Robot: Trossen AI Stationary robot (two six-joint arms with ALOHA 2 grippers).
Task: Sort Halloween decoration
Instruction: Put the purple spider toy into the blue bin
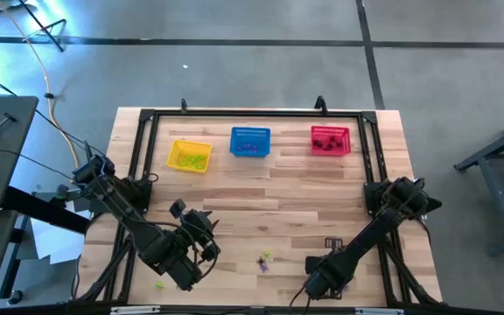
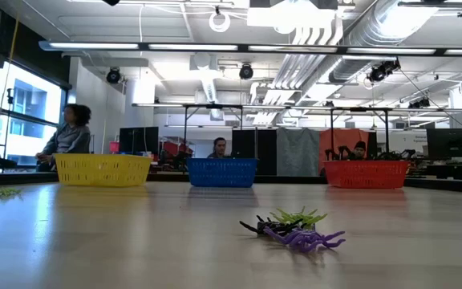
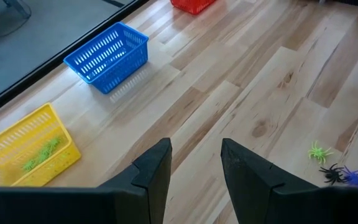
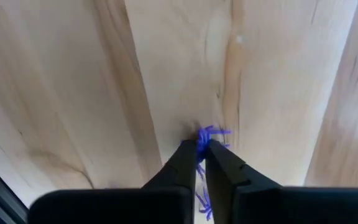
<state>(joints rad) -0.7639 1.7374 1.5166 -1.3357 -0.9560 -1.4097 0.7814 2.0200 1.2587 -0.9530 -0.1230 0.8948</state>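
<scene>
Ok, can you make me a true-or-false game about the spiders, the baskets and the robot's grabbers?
1. The right gripper is pinching a purple spider. True.
2. The left gripper is holding a spider. False: its fingers are open with nothing between them.
3. The blue basket sits between the yellow basket and the red basket. True.
4. The yellow basket is empty. False: green spiders lie in it.
5. A little pile of spiders lies on the table near the front. True.
</scene>
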